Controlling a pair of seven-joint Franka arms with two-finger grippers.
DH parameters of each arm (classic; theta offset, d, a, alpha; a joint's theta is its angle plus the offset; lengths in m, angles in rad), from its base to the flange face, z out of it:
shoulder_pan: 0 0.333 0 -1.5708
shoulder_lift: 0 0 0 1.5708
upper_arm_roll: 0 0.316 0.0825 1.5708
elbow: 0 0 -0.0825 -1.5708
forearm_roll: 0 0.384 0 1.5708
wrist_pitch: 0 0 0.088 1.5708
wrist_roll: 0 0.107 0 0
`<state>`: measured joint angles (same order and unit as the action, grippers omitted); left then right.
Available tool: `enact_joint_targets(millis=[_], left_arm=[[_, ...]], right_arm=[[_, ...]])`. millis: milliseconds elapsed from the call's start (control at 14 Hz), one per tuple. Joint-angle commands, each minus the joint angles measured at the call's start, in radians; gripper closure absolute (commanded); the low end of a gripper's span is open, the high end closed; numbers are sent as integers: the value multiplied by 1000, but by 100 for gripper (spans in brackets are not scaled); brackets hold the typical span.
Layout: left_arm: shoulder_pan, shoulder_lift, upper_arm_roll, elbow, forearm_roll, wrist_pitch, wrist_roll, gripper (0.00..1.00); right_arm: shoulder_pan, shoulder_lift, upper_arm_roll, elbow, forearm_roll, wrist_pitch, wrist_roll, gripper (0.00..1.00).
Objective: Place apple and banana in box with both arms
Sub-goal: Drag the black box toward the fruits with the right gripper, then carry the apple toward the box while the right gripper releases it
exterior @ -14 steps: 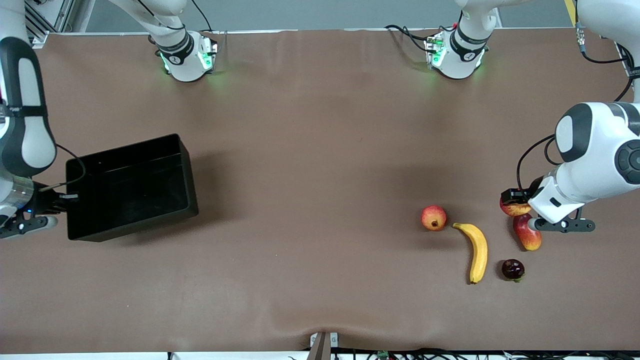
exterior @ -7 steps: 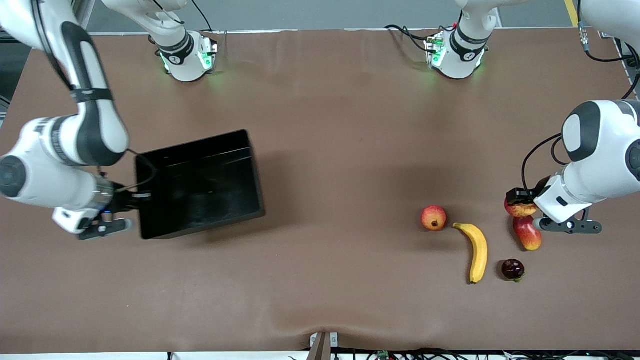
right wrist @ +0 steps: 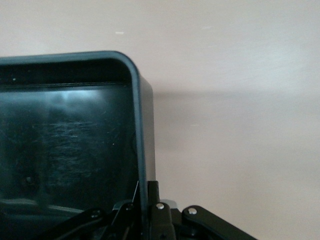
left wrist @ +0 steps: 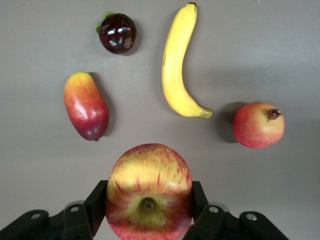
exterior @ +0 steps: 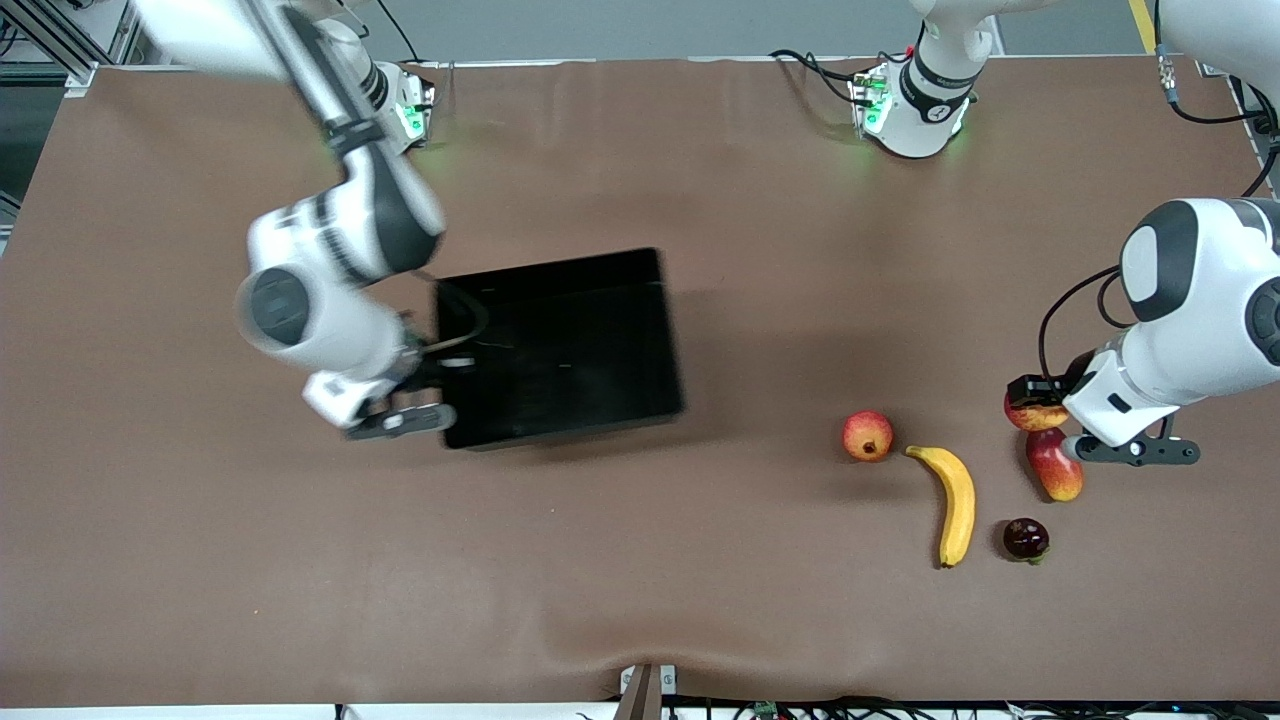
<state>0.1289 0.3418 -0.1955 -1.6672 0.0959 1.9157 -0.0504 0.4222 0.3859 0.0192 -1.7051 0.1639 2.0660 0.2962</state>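
Note:
My left gripper [exterior: 1040, 408] is shut on the red and yellow apple [exterior: 1030, 414], held well above the table near the left arm's end; in the left wrist view the apple [left wrist: 149, 190] sits between the black fingers [left wrist: 97, 200]. The yellow banana [exterior: 955, 503] lies on the table, also in the left wrist view [left wrist: 177, 62]. My right gripper [exterior: 440, 378] is shut on the wall of the empty black box [exterior: 560, 345] near the table's middle. In the right wrist view the box wall [right wrist: 142, 150] runs between the fingers [right wrist: 165, 220].
A round red fruit with a dark crown [exterior: 867, 436] lies beside the banana toward the right arm's end. A red-yellow mango [exterior: 1054, 465] and a dark purple fruit [exterior: 1026, 539] lie toward the left arm's end. The brown table [exterior: 640, 560] has free room near the front camera.
My right arm has carried the black box from the right arm's end toward the table's middle. My left gripper has stayed almost in place with the apple.

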Motion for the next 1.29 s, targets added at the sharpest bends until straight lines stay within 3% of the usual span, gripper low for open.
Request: enact_joint_targets(millis=[0,143,645,1003,1075,1146,1218], left_arm=[[-3,-7,-13,7,4,-30,-51,100],[-2,-6,-24,3,4,-30,-54,100],[-2,-7,-68,-20,1,-32,-112,100],[1,-61,-171,-49,1,-63,-284,100],[0,-79,-186,-69,1,-63,-317,100],[1,-96,-215,-91,1,-61,-353,100],[3,-119,-235,-123,1,-51,-382,100]], right_arm=[[114,-1,-15,-10,16,61,232,100],[159,30,-15,-10,14,101,340,100],[240,123,-15,-31,14,226,400,100],[273,163,-16,-44,14,295,419,99],[274,166,-16,-44,13,298,419,94],[274,166,-16,-44,8,298,417,76],[273,166,-16,-44,6,293,417,40]])
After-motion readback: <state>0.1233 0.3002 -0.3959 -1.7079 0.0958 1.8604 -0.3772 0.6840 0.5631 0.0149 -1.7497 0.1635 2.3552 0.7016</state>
